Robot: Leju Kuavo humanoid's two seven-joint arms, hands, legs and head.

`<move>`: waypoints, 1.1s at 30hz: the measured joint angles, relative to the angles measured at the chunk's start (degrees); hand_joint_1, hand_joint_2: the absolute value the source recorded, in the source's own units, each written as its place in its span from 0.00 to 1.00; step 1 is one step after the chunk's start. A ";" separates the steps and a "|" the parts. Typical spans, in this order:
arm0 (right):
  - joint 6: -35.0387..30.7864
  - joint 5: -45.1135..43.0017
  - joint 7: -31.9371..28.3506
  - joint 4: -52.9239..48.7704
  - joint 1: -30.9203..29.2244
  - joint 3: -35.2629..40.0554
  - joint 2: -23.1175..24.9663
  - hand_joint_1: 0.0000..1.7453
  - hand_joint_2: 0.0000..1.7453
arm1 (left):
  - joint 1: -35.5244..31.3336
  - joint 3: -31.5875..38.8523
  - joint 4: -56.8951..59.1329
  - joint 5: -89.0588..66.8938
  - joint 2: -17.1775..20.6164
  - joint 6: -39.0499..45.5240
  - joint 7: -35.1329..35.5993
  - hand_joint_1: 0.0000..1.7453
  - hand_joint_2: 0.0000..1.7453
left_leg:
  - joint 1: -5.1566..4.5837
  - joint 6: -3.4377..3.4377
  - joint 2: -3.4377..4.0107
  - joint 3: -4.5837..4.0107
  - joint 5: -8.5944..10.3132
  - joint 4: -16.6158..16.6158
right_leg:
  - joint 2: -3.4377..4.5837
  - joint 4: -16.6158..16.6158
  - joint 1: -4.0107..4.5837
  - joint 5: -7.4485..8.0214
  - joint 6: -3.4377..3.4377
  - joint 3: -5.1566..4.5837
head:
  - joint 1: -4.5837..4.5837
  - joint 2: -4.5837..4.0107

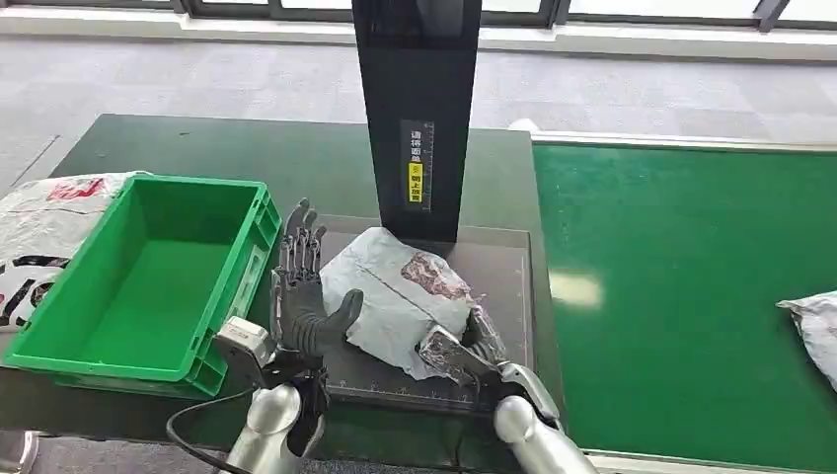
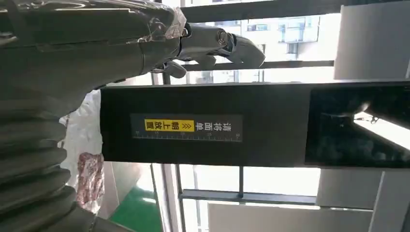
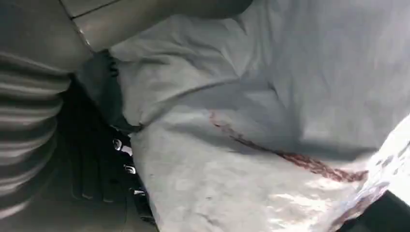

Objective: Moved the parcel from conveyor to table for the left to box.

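Observation:
The parcel, a crumpled grey-white poly bag with a red-brown print, lies on the dark plate in front of the black post. My right hand touches its near right corner; in the right wrist view the bag presses against the hand's dark fingers. My left hand stands at the parcel's left side, fingers straight up and apart, thumb against the bag's edge and holding nothing. In the left wrist view its fingers stretch out, with the parcel beside the ribbed cover.
An empty green crate sits left of the plate, with a white printed bag beyond it. The black post with a yellow label rises behind the parcel. The green conveyor runs along the right and carries another parcel.

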 measured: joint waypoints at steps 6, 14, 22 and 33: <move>5.93 0.83 -1.64 -18.89 13.77 -0.79 -2.34 0.00 1.00 | -0.52 -0.13 0.50 -0.94 0.15 -0.96 0.00 0.00 0.00 | 0.00 0.01 -0.03 -0.11 -0.01 0.00 | -0.03 0.00 -0.02 0.00 0.01 -0.03 | -0.02 0.00; 6.63 -0.35 -3.17 -31.52 21.60 -1.58 -3.76 0.00 1.00 | -0.87 -0.50 1.90 -2.69 0.42 -1.97 0.29 0.00 0.00 | -0.01 0.01 0.05 -0.08 -0.01 0.01 | 0.00 -0.01 -0.03 0.01 0.00 -0.02 | -0.02 0.00; 7.57 -4.00 -6.66 -39.99 26.34 -3.00 -4.24 0.00 1.00 | -0.94 -2.34 3.10 -7.64 1.03 -1.44 2.72 0.00 0.00 | -0.01 0.01 0.06 -0.10 -0.02 0.01 | 0.00 -0.01 -0.03 0.01 0.00 -0.02 | -0.02 0.00; 8.75 -7.45 -11.16 -45.53 29.50 -4.68 -4.24 0.00 1.00 | -1.52 -6.34 7.08 -19.15 2.49 -1.42 9.09 0.00 0.00 | -0.01 0.01 0.07 -0.44 -0.03 0.00 | 0.01 -0.01 -0.03 0.00 0.01 -0.01 | -0.02 0.00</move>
